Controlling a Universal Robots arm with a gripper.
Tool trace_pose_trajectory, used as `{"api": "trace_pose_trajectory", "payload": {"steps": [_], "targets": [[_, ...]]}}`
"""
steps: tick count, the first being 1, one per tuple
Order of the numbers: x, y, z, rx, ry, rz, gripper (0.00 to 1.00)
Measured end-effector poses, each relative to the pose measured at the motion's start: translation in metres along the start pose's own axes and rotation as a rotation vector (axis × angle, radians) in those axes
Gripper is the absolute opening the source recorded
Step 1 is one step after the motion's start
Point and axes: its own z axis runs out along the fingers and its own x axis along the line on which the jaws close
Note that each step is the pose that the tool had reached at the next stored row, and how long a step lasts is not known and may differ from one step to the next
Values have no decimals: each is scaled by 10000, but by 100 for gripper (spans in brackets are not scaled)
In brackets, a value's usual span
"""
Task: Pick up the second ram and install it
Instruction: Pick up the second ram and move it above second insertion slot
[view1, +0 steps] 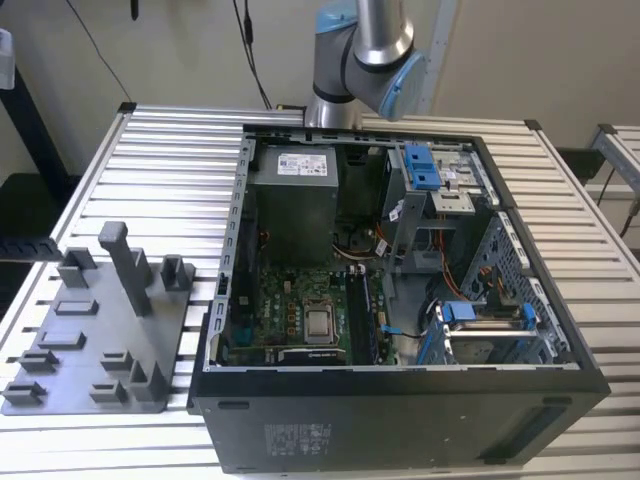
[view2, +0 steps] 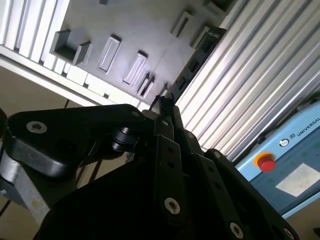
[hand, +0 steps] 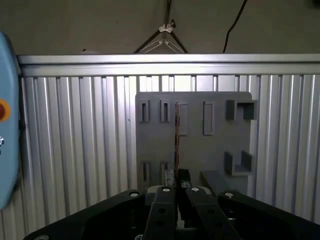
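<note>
First wrist view: the hand (hand: 177, 175) is clenched on the second ram (hand: 176, 135), which juts edge-on from the fingertips as a thin dark strip, seen against the grey holder plate (hand: 200, 145) on the ribbed tabletop (hand: 75, 140). In the exterior view, the open computer case (view1: 400, 400) sits just beside that plate, on the exterior view's right.

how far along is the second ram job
Pickup looks done: the gripper is shut on the second ram, held over the grey fixture plate. Left: installing, since the ram is not at the open computer case.
</note>
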Motion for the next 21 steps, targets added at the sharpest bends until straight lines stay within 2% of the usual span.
{"api": "trace_pose_trajectory", "payload": {"steps": [5, 21], "targets": [[-4, 0, -115, 0, 0, 0, 14], [-22, -3, -624, 0, 0, 1, 14]]}}
